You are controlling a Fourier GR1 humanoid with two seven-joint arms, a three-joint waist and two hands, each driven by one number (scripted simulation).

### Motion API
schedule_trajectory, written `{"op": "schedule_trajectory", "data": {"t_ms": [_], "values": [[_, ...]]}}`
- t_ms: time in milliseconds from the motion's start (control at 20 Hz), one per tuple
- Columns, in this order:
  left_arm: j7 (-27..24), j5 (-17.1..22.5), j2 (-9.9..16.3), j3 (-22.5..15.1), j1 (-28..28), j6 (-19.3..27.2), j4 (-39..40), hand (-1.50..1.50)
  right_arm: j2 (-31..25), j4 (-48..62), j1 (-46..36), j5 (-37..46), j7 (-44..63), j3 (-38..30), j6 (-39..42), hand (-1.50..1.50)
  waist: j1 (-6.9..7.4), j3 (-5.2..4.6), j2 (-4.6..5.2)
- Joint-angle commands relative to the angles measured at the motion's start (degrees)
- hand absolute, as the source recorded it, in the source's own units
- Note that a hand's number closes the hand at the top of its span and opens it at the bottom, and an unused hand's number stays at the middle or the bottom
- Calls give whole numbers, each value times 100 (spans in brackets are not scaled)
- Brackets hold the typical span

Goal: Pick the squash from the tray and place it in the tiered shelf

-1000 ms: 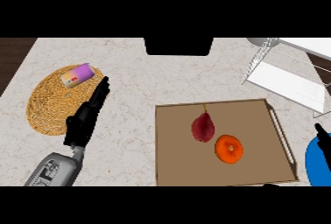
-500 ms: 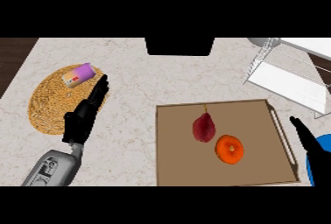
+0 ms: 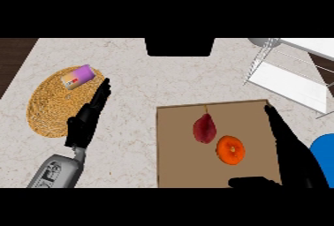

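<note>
No text, label or number can be read on anything here.

Single head view, looking steeply down on the counter [image 3: 150, 79], forearms entering from the lower edge

Nothing is standing over the tray [image 3: 176, 172] beside my right hand [image 3: 294, 154]; the tiered shelf [image 3: 294, 79] is lying open beyond.

Marble-look counter [image 3: 169, 75], matt cardboard-ish tray [image 3: 179, 154], woven mat [image 3: 55, 103].
</note>
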Motion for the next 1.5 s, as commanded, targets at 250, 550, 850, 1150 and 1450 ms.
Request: {"op": "schedule_trajectory", "data": {"t_ms": [250,550,850,1150,1450], "values": [[-41,-98,-78,130,51,-85,123,0,1070,330,-162,948,1198,394,466,-150,-45,4,-2],[-292,-143,-159,256,27,-215,365,0,1260,550,-83,898,770,-70,706,-150,-73,5,9],[302,-211,-48,238,269,-196,-538,0,1842,958,13,1361,661,-90,693,-150,-11,10,-8],[-20,-262,-231,451,208,-273,-130,0,1852,1055,140,1251,166,-513,1139,-150,-46,9,3],[193,-474,-338,442,-9,-294,-86,0,2228,1634,424,1712,-179,-393,944,-150,-52,11,2]]}}
